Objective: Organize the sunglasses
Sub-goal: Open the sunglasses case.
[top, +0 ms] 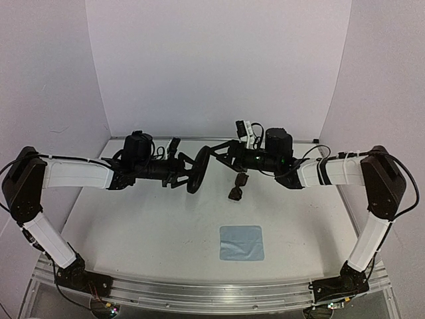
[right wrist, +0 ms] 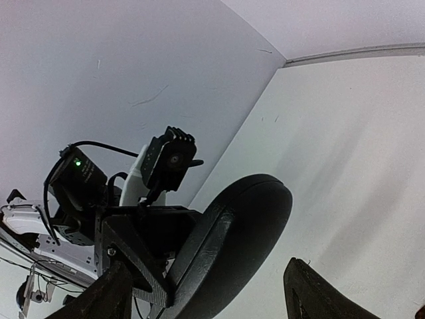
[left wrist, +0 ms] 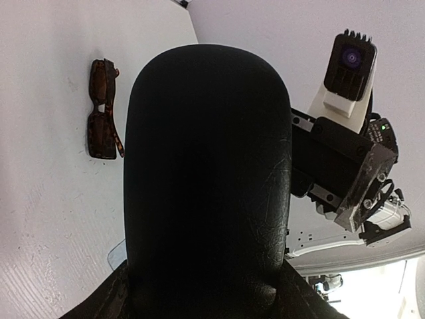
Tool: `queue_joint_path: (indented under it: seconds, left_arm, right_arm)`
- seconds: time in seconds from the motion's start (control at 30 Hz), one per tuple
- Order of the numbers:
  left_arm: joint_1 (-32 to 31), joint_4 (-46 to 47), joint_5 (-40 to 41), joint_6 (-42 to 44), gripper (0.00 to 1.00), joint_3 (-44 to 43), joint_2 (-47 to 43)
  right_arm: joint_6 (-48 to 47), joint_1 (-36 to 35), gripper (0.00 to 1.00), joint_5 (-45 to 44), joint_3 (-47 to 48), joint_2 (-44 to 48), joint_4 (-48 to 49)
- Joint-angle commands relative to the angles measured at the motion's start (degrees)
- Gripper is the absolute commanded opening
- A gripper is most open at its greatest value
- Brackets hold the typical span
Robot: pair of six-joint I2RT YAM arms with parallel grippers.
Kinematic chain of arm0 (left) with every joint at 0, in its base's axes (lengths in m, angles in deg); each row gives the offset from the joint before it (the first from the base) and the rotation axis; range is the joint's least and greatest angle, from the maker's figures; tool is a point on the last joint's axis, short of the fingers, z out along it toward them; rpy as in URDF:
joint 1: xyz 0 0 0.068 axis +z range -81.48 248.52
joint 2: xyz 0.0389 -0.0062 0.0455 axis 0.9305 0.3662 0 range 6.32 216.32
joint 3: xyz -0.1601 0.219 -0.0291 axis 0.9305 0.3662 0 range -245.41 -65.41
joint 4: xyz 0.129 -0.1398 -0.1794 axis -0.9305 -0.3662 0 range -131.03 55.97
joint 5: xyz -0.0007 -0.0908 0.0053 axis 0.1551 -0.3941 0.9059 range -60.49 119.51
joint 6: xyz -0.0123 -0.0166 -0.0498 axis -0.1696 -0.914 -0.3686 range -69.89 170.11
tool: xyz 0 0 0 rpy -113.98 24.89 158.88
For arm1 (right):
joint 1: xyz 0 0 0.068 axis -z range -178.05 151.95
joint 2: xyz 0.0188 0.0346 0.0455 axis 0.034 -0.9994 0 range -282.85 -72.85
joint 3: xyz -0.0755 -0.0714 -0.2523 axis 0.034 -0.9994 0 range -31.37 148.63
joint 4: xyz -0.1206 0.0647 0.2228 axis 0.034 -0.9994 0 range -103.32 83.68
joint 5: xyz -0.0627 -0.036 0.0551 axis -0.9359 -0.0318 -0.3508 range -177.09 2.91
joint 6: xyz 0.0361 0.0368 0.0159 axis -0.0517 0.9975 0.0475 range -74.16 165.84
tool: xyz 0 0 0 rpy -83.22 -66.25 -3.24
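Observation:
The sunglasses (top: 237, 186) lie folded on the table just right of centre, dark brown with dark lenses; the left wrist view shows the sunglasses (left wrist: 103, 109) at upper left. My left gripper (top: 179, 169) is shut on the black oval case (top: 197, 169), holding it on edge above the table. That case (left wrist: 206, 179) fills the left wrist view, with my left gripper (left wrist: 206, 292) clamped round its near end. My right gripper (top: 216, 154) faces the case from the right. In the right wrist view my right gripper (right wrist: 212, 292) stands open, the case (right wrist: 232, 239) in the gap, apart from the right finger (right wrist: 319, 292).
A light blue square cloth (top: 242, 242) lies flat on the table in front of the sunglasses. White walls close in the back and both sides. Both arms (top: 73, 174) reach inward and meet over the middle at the back. The left wrist camera sits close behind the case.

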Motion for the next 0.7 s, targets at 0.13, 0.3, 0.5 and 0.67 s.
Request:
queue_joint_path:
  seconds: [0.13, 0.3, 0.5, 0.67]
  left_arm:
    - [-1.3, -3.12, 4.13, 4.98, 0.37, -4.49, -2.47]
    - [-1.4, -3.09, 4.28, 4.94, 0.37, -4.33, -2.84]
    - [-1.4, 0.38, 1.97, 2.82, 0.37, -4.19, -2.96]
    - [-1.31, 3.88, -0.36, 0.58, 0.37, -3.79, -2.79]
  right_arm:
    - [-3.92, -2.09, 0.79, -5.44, 5.73, -0.38, -10.28]
    - [-3.8, -2.69, 0.77, -5.31, 5.89, -1.41, -10.16]
    - [-3.02, -2.72, 0.76, -4.07, 4.39, -2.61, -7.31]
    - [-1.76, -2.72, 0.75, -2.05, 3.71, -3.85, -3.85]
